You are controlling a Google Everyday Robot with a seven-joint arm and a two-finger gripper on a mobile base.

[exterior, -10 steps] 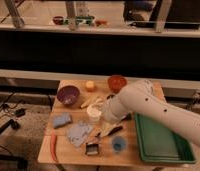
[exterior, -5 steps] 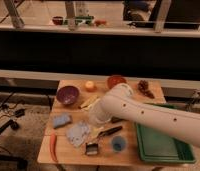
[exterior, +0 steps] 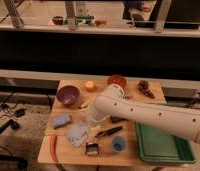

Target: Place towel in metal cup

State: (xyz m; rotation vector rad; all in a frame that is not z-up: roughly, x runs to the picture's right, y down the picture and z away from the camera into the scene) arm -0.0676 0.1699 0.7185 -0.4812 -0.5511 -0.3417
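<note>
The towel [exterior: 78, 134], a crumpled light grey-blue cloth, lies on the wooden table [exterior: 73, 156] left of centre. Just in front of it and to the right stands the small shiny metal cup [exterior: 92, 148]. My white arm reaches in from the right across the table's middle. My gripper [exterior: 93, 125] hangs at its end, right above the towel's right edge, open and holding nothing. The arm hides the table's middle behind it.
A blue sponge [exterior: 61, 120] lies left of the towel and a red pepper [exterior: 54, 147] near the front left edge. Also on the table: a purple bowl [exterior: 68, 94], an orange [exterior: 89, 86], a red bowl [exterior: 116, 80], a black tool [exterior: 109, 132], a blue cup [exterior: 118, 145]. A green tray [exterior: 163, 146] sits at the right.
My arm has swung left and forward across the table, bringing the gripper from near the table's middle down over the towel's right edge. The objects have not moved.
</note>
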